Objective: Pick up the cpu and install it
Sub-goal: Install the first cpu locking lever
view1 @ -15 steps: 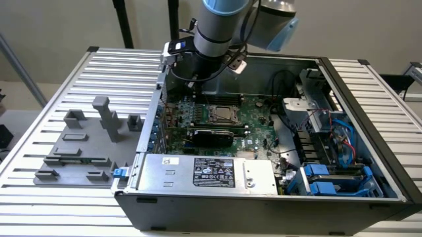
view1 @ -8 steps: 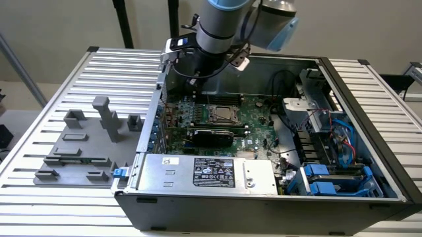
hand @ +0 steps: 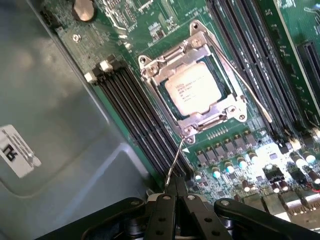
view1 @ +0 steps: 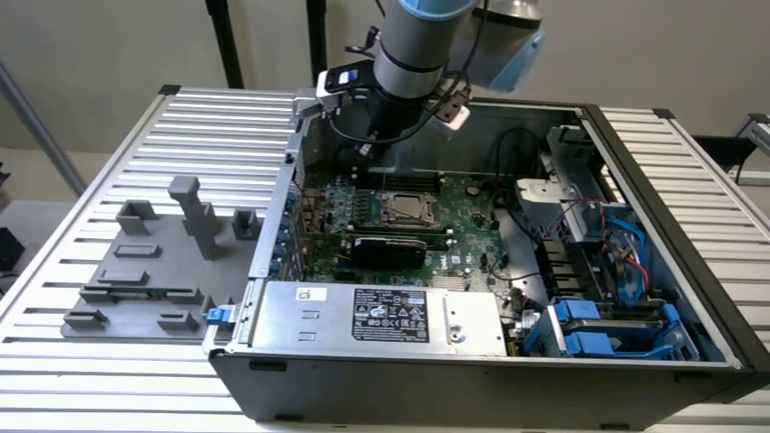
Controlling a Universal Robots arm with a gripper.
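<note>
I see the black end effector [hand: 176, 194] fully closed over the green motherboard [hand: 150, 22]. Its tips meet the end of the thin wire socket lever [hand: 176, 160], and I cannot tell whether the wire is pinched. The small square cpu with its silver-beige metal top [hand: 192, 90] lies seated in the silver metal-framed socket [hand: 210, 116], inside the open dark grey computer case [view1: 481, 388] on the slatted metal tabletop [view1: 72, 379].

Print on the cpu [hand: 192, 90] and power-supply label [view1: 390, 315]; none legible
</note>
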